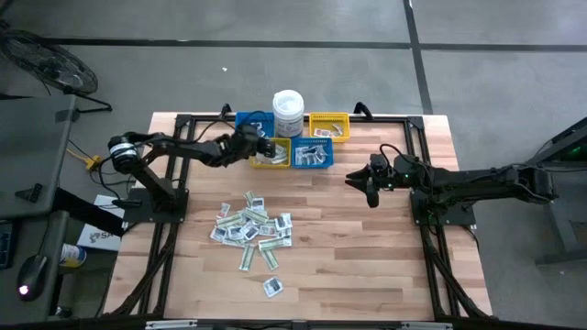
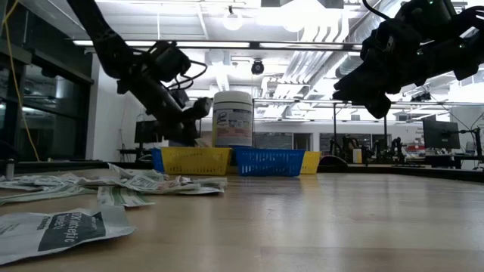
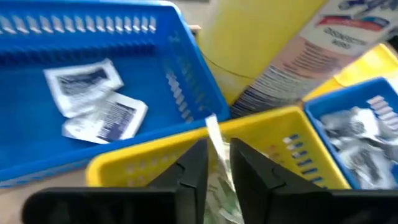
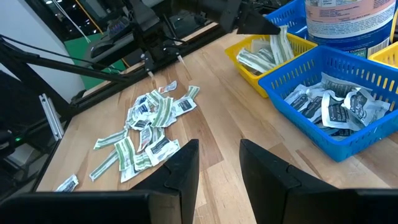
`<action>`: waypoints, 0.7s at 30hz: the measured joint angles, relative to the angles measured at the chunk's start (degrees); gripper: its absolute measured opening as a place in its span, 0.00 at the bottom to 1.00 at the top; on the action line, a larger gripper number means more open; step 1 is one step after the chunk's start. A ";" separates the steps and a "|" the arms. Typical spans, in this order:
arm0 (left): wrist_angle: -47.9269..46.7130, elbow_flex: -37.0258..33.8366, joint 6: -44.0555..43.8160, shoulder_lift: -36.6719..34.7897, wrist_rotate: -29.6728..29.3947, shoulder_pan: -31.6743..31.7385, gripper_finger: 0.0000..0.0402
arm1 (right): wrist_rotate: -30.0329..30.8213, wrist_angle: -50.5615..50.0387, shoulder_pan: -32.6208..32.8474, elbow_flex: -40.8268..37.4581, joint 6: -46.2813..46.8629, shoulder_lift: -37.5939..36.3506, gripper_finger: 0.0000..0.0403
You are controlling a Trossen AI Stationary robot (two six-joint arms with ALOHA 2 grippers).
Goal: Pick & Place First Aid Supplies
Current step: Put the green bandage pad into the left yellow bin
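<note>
A: Wooden plank surface, dark frame rails along its edges, grey floor around it. At the far edge stand four small slotted plastic bins, two blue and two yellow, with a white lidded tub among them.

B: Anything legible?

A: The tub's label reads "DISINFECTING WIPES" in the left wrist view; the rest is blurred. The small flat paper packets carry dark labels, mostly too small to read.

B: Where do they lie?

A: Most are a loose pile left of the surface's middle, white squares mixed with pale green-and-white strips. One white packet lies apart, near the front edge. More white ones fill the near blue bin, two sit in the far blue bin, and green strips are in the near yellow bin.

B: Room to move?

A: The right half and the front of the surface are bare wood.

B: And the arms?

A: The left arm reaches across to the bins, its left end effector tilted down over the near yellow bin. A pale strip stands between its fingers, which are slightly apart; whether they clamp it I cannot tell. The right end effector hangs above bare wood right of the bins, fingers apart, nothing between them.
</note>
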 joint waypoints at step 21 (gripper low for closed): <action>-16.24 0.00 6.06 -16.26 11.15 2.09 0.25 | 0.02 0.00 0.00 0.00 -0.01 0.00 0.27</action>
